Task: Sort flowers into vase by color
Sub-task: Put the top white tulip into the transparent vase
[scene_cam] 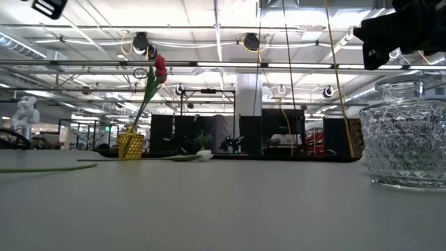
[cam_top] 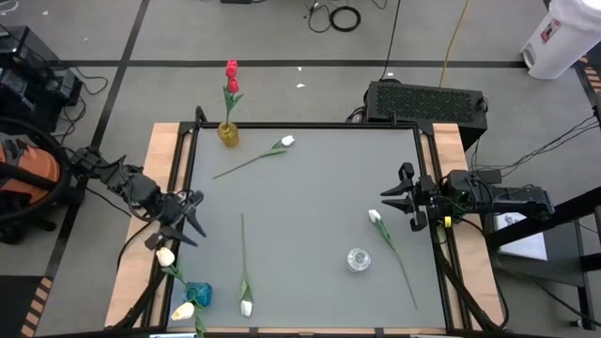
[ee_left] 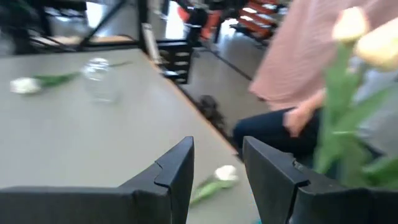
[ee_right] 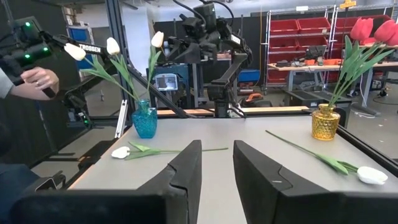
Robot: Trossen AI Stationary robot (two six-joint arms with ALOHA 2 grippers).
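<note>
Two red flowers (cam_top: 231, 77) stand in a yellow vase (cam_top: 228, 134) at the table's far left. Cream flowers (cam_top: 166, 256) stand in a blue vase (cam_top: 198, 294) at the near left. Three white flowers lie flat on the table: one (cam_top: 286, 142) far, one (cam_top: 246, 307) near, one (cam_top: 375, 217) at the right. My left gripper (cam_top: 197, 216) hovers open at the left edge, just beyond the blue vase; in the left wrist view (ee_left: 217, 163) nothing is between its fingers. My right gripper (cam_top: 387, 199) waits open at the right edge, its fingers empty in the right wrist view (ee_right: 217, 162).
A clear glass vase (cam_top: 358, 259) stands empty at the near right, beside the right white flower's stem. A person in a pink shirt (ee_left: 311, 62) sits beyond the table's near-left corner, a hand (ee_right: 37, 78) holding a dark device. The table's middle is bare grey (cam_top: 310, 207).
</note>
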